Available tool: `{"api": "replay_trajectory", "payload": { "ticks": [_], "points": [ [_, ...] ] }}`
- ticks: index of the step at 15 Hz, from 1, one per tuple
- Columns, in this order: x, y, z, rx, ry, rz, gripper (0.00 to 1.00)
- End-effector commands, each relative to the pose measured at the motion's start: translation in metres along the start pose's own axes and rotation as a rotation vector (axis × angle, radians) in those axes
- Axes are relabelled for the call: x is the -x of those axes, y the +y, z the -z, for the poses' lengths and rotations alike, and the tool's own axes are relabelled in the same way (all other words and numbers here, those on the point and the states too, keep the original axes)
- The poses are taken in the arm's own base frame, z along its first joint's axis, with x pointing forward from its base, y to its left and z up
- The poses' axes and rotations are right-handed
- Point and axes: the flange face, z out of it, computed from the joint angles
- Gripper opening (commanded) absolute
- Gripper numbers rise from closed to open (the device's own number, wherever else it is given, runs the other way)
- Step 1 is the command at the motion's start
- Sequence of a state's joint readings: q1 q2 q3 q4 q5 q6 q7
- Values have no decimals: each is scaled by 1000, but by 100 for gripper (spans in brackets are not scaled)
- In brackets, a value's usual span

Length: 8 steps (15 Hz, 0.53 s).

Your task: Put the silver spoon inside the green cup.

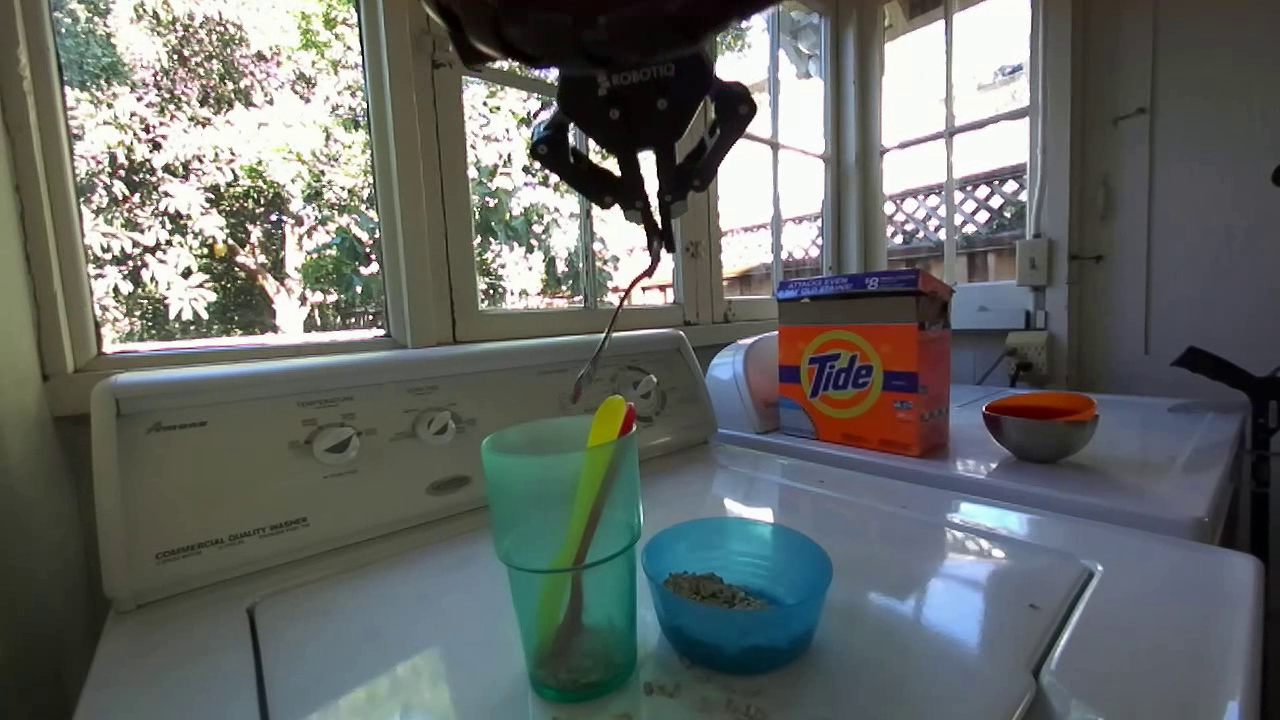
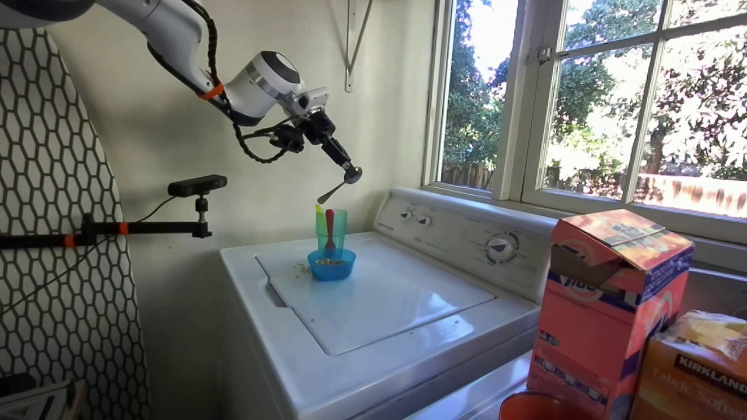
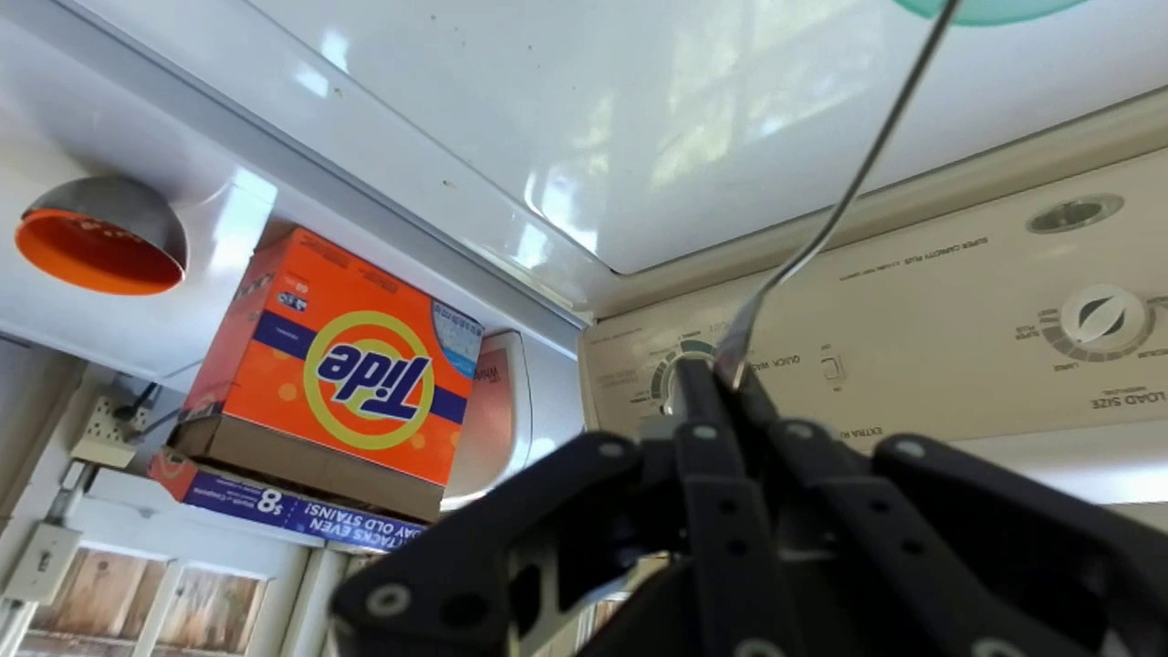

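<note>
Below the gripper [image 1: 659, 236], slanting down from the arm [image 2: 259, 87], points the silver spoon [image 3: 856, 184], pinched in nearly closed fingers [image 3: 701, 401], handle-first toward the green cup [image 1: 535, 540].

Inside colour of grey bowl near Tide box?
Orange; the grey bowl's inside shows best in the wrist view.

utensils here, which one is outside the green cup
The silver spoon: the gripper holds it, whereas the yellow utensil and red utensil lean inside the green cup.
</note>
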<state>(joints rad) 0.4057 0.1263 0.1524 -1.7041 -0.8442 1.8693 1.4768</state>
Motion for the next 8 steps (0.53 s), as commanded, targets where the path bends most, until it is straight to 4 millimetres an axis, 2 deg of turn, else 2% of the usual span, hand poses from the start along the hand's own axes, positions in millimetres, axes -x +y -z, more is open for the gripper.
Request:
{"api": "replay_trajectory", "payload": {
  "ticks": [1,3,8],
  "points": [
    [14,-15,5,2,122,57,1],
    [21,-25,9,3,213,99,1],
    [46,-46,8,3,299,197,1]
  ]
}}
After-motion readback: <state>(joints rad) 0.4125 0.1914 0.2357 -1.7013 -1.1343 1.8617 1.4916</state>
